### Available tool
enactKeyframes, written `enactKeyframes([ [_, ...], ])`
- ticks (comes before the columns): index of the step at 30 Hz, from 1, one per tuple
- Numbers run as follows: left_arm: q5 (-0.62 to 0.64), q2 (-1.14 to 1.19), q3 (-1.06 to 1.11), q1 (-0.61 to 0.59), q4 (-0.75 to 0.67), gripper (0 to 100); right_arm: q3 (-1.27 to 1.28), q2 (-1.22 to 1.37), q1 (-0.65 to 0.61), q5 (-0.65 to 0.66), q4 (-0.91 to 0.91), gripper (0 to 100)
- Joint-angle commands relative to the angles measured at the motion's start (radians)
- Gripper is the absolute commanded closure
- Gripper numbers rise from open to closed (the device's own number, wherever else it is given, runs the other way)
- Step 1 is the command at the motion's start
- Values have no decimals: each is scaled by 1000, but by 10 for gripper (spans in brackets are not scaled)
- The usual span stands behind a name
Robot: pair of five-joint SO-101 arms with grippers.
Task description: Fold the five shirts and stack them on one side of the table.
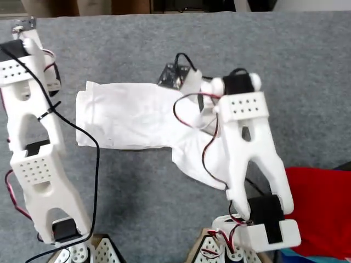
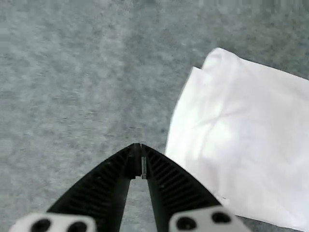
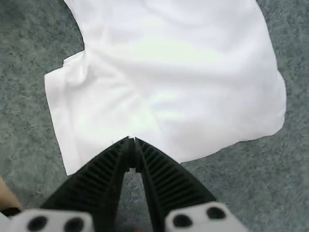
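White shirt [image 1: 137, 115] lies in the middle of the high view, loosely spread with one part trailing toward the lower right. A red shirt [image 1: 321, 203] sits at the lower right edge, so most of the folding and stacking seems left to do. The left gripper [image 2: 137, 147], jaws together and empty, hangs over the bare table [image 2: 72, 72] just beside the white shirt's edge, and the right gripper [image 3: 131, 140], also closed on nothing, hangs above the cloth.

Over bare grey worktop [image 2: 72, 82]: left tool [image 2: 137, 165], jaws closed, tips meeting. Just beside it lies a white shirt [image 2: 246, 140], flat, its near edge clear of the tips.
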Motion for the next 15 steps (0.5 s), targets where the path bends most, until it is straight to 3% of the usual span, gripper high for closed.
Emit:
enactKeyframes([
  [1, 52, -7, 2, 66, 9, 980, 87, -62, 12, -40, -114, 974],
  [8, 138, -7, 8, 215, -8, 980, 130, -68, -1, -31, -81, 973],
  [15, 124, -18, 109, 288, -3, 980, 337, -236, -117, 144, -25, 971],
])
